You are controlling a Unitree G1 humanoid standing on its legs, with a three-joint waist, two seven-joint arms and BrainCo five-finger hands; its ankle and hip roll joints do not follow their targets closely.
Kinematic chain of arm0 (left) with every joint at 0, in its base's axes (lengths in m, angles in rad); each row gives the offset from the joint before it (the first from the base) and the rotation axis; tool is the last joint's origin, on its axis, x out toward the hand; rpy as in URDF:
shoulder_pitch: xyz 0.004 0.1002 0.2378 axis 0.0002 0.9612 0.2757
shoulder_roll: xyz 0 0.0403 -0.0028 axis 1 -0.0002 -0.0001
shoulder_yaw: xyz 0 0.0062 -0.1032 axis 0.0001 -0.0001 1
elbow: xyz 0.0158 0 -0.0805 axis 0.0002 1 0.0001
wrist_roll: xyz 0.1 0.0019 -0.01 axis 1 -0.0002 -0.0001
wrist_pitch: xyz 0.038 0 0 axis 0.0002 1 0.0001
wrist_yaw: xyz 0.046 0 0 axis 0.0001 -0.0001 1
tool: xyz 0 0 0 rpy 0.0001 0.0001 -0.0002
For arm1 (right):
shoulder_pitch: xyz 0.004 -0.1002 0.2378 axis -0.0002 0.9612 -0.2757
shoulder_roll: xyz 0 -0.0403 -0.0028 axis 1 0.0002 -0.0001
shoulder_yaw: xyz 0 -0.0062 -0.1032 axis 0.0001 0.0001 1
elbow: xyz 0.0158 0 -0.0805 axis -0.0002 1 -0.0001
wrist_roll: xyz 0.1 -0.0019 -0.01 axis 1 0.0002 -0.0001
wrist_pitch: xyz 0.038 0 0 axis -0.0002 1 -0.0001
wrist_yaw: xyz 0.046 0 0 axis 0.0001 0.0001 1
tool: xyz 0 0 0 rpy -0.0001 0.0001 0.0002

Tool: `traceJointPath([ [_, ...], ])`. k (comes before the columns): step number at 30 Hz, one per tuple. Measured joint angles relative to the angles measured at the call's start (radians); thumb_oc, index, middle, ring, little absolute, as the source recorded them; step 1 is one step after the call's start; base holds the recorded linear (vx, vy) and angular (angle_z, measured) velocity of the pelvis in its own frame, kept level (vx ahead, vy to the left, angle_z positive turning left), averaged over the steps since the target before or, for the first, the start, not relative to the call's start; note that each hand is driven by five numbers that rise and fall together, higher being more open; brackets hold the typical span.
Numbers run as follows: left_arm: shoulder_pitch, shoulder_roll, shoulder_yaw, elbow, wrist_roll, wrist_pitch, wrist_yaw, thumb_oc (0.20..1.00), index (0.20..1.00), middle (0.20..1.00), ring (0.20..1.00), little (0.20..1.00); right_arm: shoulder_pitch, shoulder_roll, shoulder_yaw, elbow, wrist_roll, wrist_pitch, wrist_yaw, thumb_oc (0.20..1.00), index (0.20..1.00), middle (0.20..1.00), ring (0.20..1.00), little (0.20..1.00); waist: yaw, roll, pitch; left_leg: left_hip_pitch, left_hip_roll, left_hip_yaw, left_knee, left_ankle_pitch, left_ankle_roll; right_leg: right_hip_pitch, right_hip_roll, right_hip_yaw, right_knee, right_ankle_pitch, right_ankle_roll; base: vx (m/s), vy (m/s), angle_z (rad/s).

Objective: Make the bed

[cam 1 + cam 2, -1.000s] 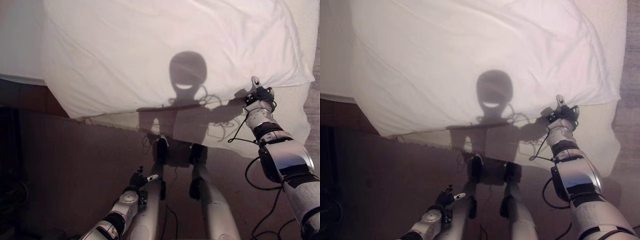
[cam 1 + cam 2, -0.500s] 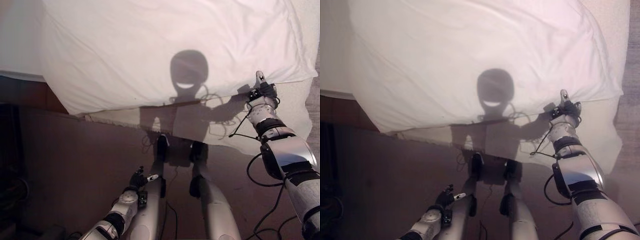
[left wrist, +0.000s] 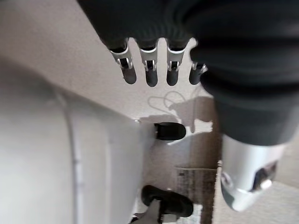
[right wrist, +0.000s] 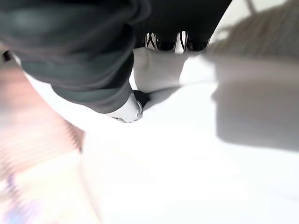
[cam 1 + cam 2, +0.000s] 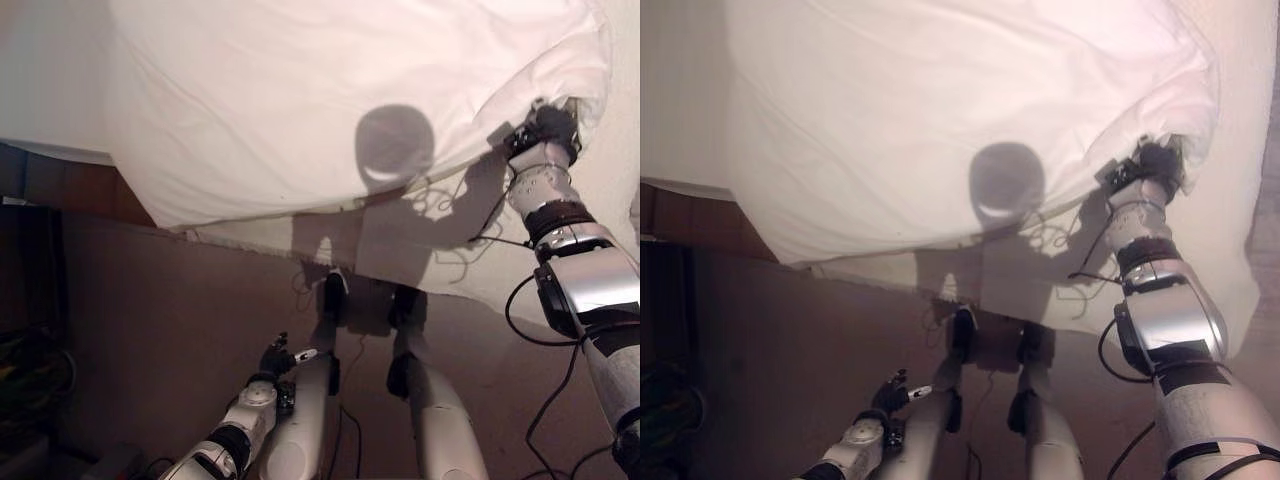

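At upper right of the eye views, right hand (image 5: pixel 545 128) grips the near right corner of the white sheet; in its wrist view fingers (image 4: pixel 167 43) and thumb pinch a fold of white cloth. Corner is lifted and bunched above the hand. Sheet lies across the bed (image 5: pixel 620 190), its near edge mostly short of the mattress edge above the brown floor (image 5: pixel 150 320). Left hand (image 5: pixel 277 357) hangs low by the floor, well apart from the bed; its wrist view shows fingers (image 3: pixel 150 74) straight, relaxed, holding nothing.
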Motion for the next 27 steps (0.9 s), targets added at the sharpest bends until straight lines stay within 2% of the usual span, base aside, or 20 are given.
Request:
traceJointPath([
  [8, 0.000, 0.008, 0.001, -0.040, 0.001, 0.002, 0.001, 1.000, 1.000, 1.000, 1.000, 1.000, 0.014, -0.053, -0.004, -0.027, -0.066, 0.010, -0.023, 0.200, 0.200, 0.200, 0.200, 0.200, -0.009, -0.005, 0.000, 0.063, -0.022, -0.009, 0.000, 0.001, 0.007, 0.071, -0.020, -0.008, 0.000, -0.004, 0.006, -0.01, 0.020, 0.06],
  [14, 0.011, 0.046, 0.000, -0.182, -0.033, 0.000, -0.025, 1.000, 1.000, 1.000, 1.000, 1.000, 0.083, -0.056, -0.006, -0.101, -0.075, 0.014, -0.020, 0.200, 0.200, 0.200, 0.200, 0.200, -0.026, -0.030, -0.005, 0.148, -0.033, -0.006, 0.000, -0.014, 0.023, 0.156, -0.033, -0.006, 0.000, -0.016, 0.022, -0.02, 0.024, 0.01],
  [17, -0.007, 0.039, -0.007, -0.278, -0.130, 0.006, -0.060, 1.000, 1.000, 1.000, 1.000, 1.000, 0.109, -0.045, -0.006, -0.146, -0.075, 0.014, -0.014, 0.200, 0.200, 0.200, 0.200, 0.200, -0.037, -0.050, -0.010, 0.167, -0.040, 0.002, 0.000, -0.016, 0.032, 0.171, -0.037, 0.003, 0.000, -0.014, 0.023, -0.03, 0.007, -0.06],
  [18, -0.007, 0.042, -0.018, -0.321, -0.216, 0.015, -0.072, 1.000, 1.000, 1.000, 1.000, 1.000, 0.117, -0.006, -0.006, -0.155, -0.074, 0.015, -0.014, 0.200, 0.200, 0.200, 0.200, 0.200, -0.046, -0.060, -0.011, 0.187, -0.043, 0.015, 0.000, -0.019, 0.041, 0.188, -0.039, 0.013, 0.000, -0.011, 0.020, -0.04, 0.008, -0.19],
  [20, -0.037, 0.029, -0.040, -0.354, -0.285, 0.020, -0.084, 1.000, 1.000, 1.000, 1.000, 1.000, 0.126, 0.030, -0.005, -0.165, -0.074, 0.017, -0.011, 0.200, 0.200, 0.200, 0.200, 0.200, -0.059, -0.072, -0.018, 0.201, -0.045, 0.024, 0.000, -0.023, 0.046, 0.195, -0.041, 0.025, 0.000, -0.010, 0.021, -0.04, 0.009, -0.19],
  [23, -0.139, 0.034, -0.161, -0.464, -0.461, 0.052, -0.100, 1.000, 1.000, 1.000, 1.000, 1.000, 0.173, 0.092, -0.001, -0.212, -0.067, 0.030, -0.005, 0.200, 0.200, 0.200, 0.200, 0.200, -0.078, -0.102, -0.035, 0.213, -0.045, 0.044, 0.001, -0.028, 0.046, 0.201, -0.041, 0.041, 0.000, -0.004, 0.023, -0.05, -0.007, -0.13],
  [24, -0.155, 0.036, -0.170, -0.480, -0.484, 0.053, -0.106, 1.000, 1.000, 1.000, 1.000, 1.000, 0.186, 0.106, -0.001, -0.232, -0.065, 0.033, -0.003, 0.200, 0.200, 0.200, 0.200, 0.200, -0.085, -0.106, -0.037, 0.213, -0.046, 0.044, 0.001, -0.028, 0.046, 0.201, -0.042, 0.041, 0.000, -0.004, 0.023, -0.05, -0.012, -0.07],
  [27, -0.249, -0.055, -0.199, -0.489, -0.687, 0.077, -0.099, 1.000, 1.000, 1.000, 1.000, 1.000, 0.293, 0.196, 0.029, -0.383, -0.050, 0.035, -0.004, 0.200, 0.200, 0.200, 0.200, 0.200, -0.128, -0.140, -0.057, 0.217, -0.044, 0.052, 0.001, -0.032, 0.041, 0.199, -0.037, 0.054, 0.000, -0.003, 0.023, -0.05, -0.013, -0.09],
])
